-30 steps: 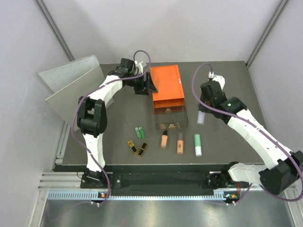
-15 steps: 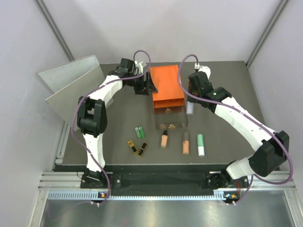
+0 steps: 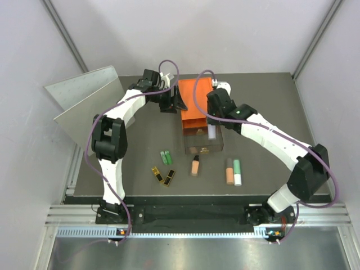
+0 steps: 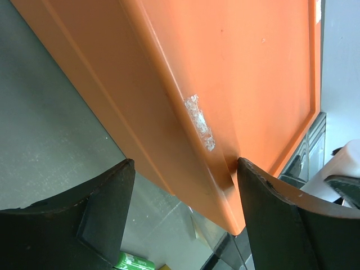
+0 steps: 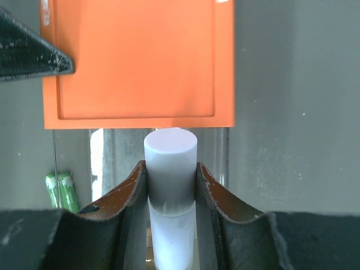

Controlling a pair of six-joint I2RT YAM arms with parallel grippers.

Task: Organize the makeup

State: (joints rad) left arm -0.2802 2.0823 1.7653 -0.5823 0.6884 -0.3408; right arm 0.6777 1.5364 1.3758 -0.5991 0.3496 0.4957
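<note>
Hanging over the open clear drawer [image 3: 203, 147] of the orange box [image 4: 225, 67], the white stick [image 5: 170, 149] is clamped by the right end effector [image 5: 170, 174]. The box's edge is straddled by the left end effector [image 4: 184, 164], jaws apart, perhaps touching it. Green tubes [image 3: 166, 157] are seen on the worktop [image 3: 140, 140].

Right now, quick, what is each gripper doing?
Left gripper: open, straddling the orange box edge, gripping nothing.
Right gripper: shut on the white stick.

white stick [image 5: 170, 163]: held aloft, gripped | green tubes [image 3: 166, 157]: lying side by side
</note>
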